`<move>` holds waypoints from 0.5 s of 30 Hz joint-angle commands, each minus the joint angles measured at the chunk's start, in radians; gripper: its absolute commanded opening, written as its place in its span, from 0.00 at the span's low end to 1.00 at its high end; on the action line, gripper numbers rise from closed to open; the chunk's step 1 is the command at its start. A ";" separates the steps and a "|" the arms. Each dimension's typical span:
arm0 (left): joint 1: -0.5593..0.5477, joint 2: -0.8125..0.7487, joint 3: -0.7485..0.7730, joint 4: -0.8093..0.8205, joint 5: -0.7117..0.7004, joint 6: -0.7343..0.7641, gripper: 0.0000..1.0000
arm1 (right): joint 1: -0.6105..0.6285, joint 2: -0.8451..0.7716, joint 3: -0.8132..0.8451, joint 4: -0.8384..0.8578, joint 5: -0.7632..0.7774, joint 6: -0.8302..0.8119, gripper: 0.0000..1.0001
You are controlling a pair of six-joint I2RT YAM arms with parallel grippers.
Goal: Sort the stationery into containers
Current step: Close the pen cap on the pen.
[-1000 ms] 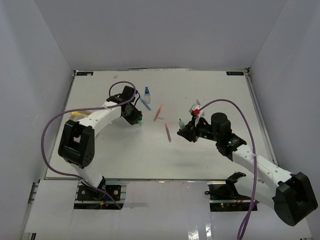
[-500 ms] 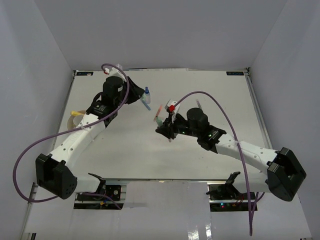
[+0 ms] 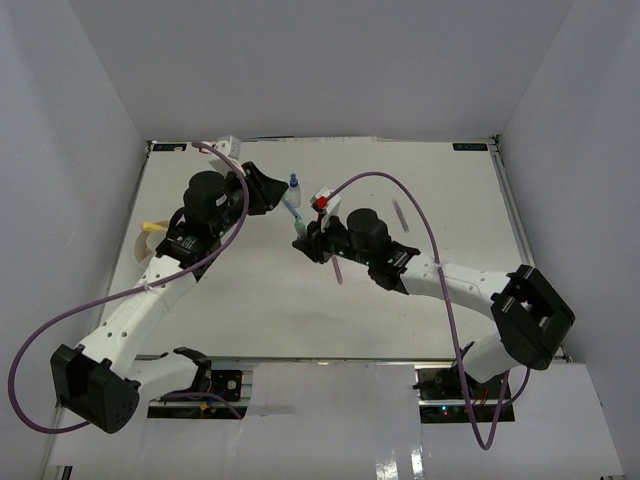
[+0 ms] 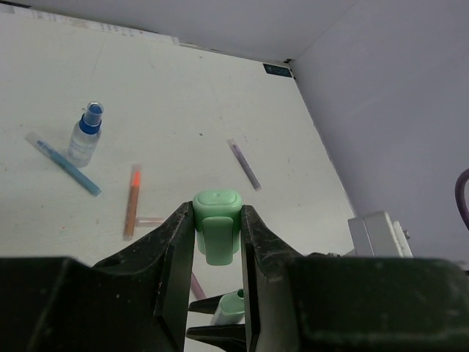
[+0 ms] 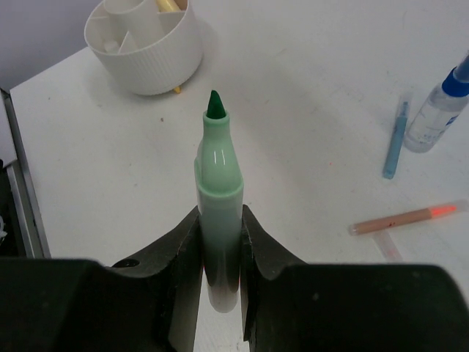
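Green marker (image 5: 218,172), uncapped, clamped in my right gripper (image 5: 218,224), tip toward the white dish (image 5: 157,64); left gripper (image 4: 218,218) pinches a green cap (image 4: 218,238).

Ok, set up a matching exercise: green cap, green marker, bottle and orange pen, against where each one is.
Things:
1. green cap
2. green marker
3. bottle
4. orange pen

Places:
A. lying flat on the table
B. clamped in the right gripper
C. standing upright on the table
D. clamped in the left gripper

Pairs: 1-D, 2-B, 3-C, 4-A
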 commanded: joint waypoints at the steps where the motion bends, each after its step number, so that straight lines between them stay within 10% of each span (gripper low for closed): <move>1: -0.003 -0.032 -0.026 0.065 0.074 0.022 0.00 | 0.006 0.018 0.075 0.090 0.041 0.000 0.08; 15: -0.003 -0.061 -0.068 0.143 0.135 0.037 0.00 | 0.006 0.055 0.119 0.101 0.061 0.003 0.08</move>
